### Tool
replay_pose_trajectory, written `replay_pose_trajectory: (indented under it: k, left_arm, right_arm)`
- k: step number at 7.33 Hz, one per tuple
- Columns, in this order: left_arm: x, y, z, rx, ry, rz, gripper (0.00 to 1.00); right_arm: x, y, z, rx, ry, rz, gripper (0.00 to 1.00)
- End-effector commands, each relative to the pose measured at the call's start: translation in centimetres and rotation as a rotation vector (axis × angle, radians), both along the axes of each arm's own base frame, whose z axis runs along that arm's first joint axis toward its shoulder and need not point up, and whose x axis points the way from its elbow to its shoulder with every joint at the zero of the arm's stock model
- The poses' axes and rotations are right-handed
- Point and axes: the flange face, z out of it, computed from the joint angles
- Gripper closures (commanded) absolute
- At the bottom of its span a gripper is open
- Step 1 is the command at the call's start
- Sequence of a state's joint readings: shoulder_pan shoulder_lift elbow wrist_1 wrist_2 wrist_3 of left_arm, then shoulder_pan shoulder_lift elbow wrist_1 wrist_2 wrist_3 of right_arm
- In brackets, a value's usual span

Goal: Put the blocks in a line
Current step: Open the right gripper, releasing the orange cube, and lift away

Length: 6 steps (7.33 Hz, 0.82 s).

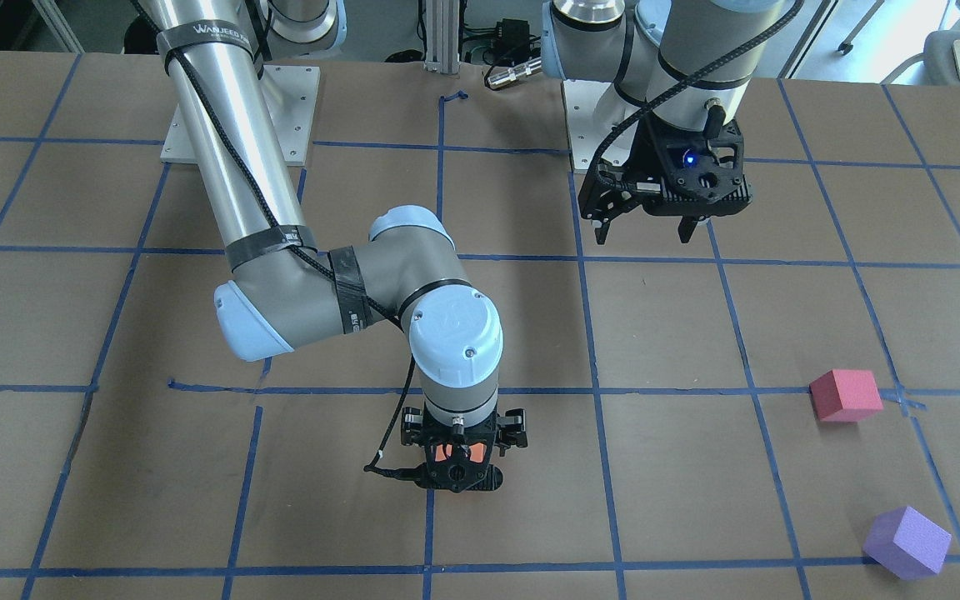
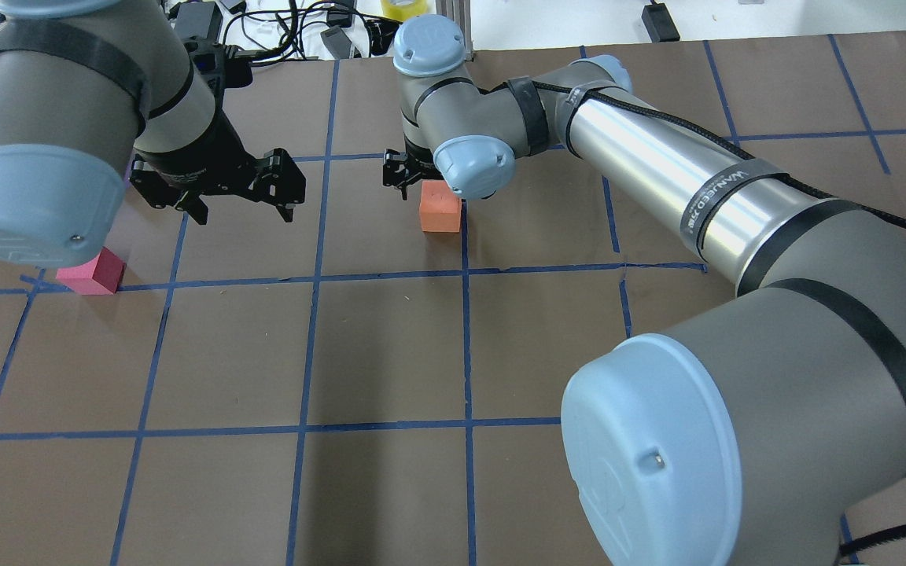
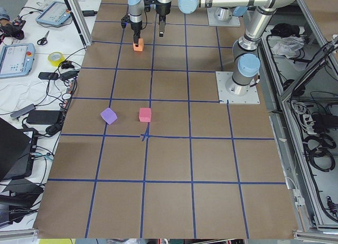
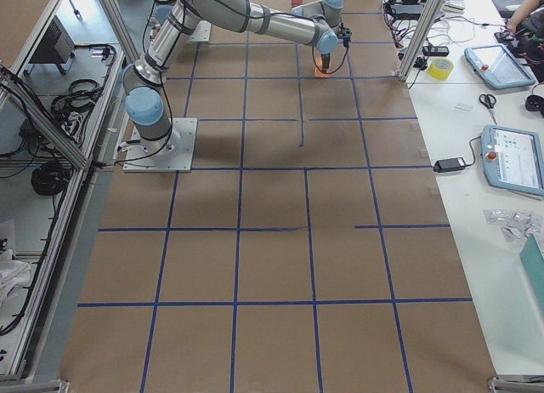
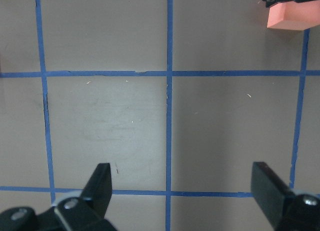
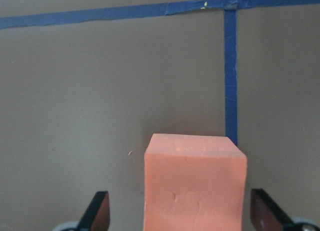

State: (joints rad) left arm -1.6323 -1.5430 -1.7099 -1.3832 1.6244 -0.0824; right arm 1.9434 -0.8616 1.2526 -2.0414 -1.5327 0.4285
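Note:
The orange block sits on the brown table beside a blue tape line. My right gripper is lowered over it. In the right wrist view the block stands between the two fingers with a gap on each side, so the gripper is open. The reddish-pink block and the purple block lie apart on my left side. The purple one is hidden in the overhead view. My left gripper hangs open and empty above the table, also seen in the overhead view.
The table is brown paper with a blue tape grid. Both arm base plates stand at the robot's edge. Cables and devices lie on the side benches off the table.

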Motion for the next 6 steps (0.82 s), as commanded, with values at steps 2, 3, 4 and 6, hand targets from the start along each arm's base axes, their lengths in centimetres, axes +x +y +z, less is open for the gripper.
replay_pose_trajectory:
  k: [2, 3, 4, 6]
  left_arm:
    - [-0.2, -1.4, -0.5, -0.028, 0.009, 0.009, 0.02]
    - [-0.7, -3.2, -1.8, -0.067, 0.026, 0.014, 0.0]
    - [-1.3, -5.3, -3.7, -0.094, 0.071, 0.046, 0.0]
    - [-5.4, -8.4, -8.9, -0.126, 0.126, 0.049, 0.0]
  right_arm:
    - [-6.3, 1.6, 10.8, -0.018, 0.033, -0.028, 0.0]
    - [-11.5, 1.4, 14.5, -0.031, 0.051, 0.005, 0.0]
    - [-14.8, 3.4, 18.7, -0.052, 0.05, -0.009, 0.0]
    - [-18.1, 10.4, 20.7, -0.042, 0.067, 0.035, 0.0]
